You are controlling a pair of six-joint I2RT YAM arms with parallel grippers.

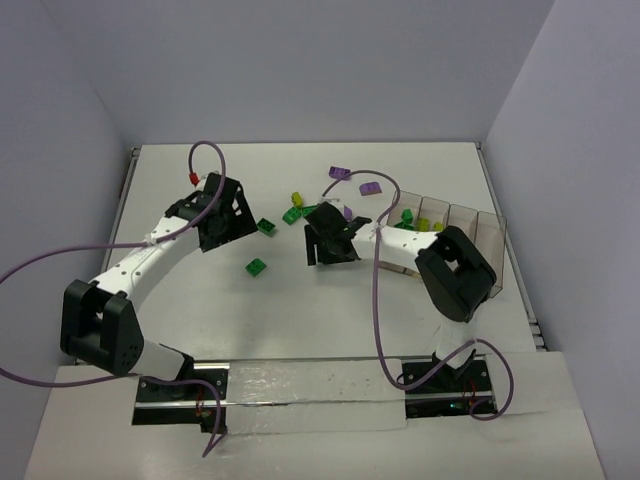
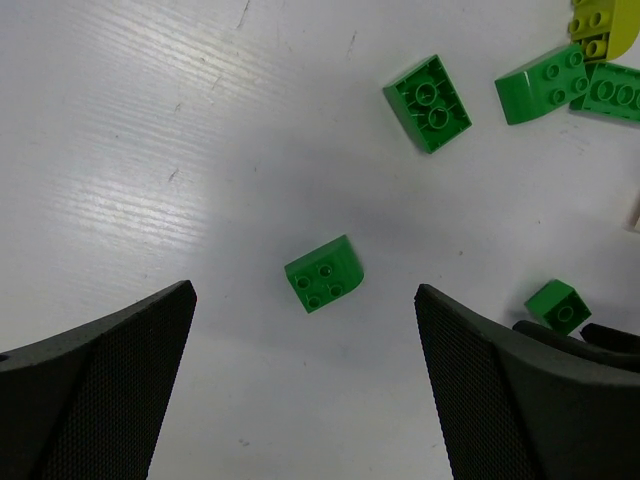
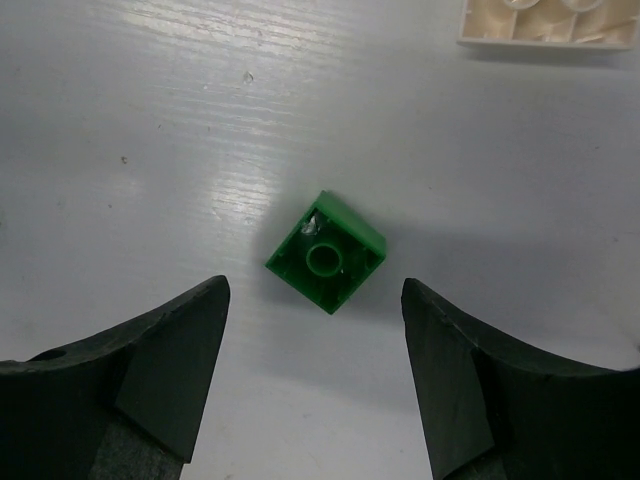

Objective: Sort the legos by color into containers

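Hovering above the white tabletop [image 1: 300, 310], the left claw [image 2: 305, 390] has its two dark fingers spread wide and grips nothing. Just ahead of the gap between them lies a bright green lego [image 2: 324, 273], studs up, with four round knobs on top and one long edge rounded off. Farther out sits an upturned green brick [image 2: 428, 102], its hollow underside and two tubes showing. To its right are a sloped green piece [image 2: 545, 85], a flat green piece [image 2: 615, 92] touching it, and a yellow-green brick [image 2: 598, 25] at the frame corner.

The right claw [image 3: 315, 370] also stands apart and empty. A small green brick [image 3: 325, 252] rests on the tabletop just beyond its fingertips, centred between them and touching neither. It lies upside down: square, glossy and hollow, with a single round tube in the middle. A tan brick [image 3: 545, 25] is cut off by the top edge, open cells facing up.

From overhead, the containers [image 1: 485, 240], a row of smoky see-through bins, sit at the right of the tabletop beside the right arm. A green piece [image 1: 407, 216] and yellow-green pieces [image 1: 430, 226] show at the row's left end; which compartments hold them I cannot tell. Purple legos [image 1: 339, 173] lie loose toward the far side.
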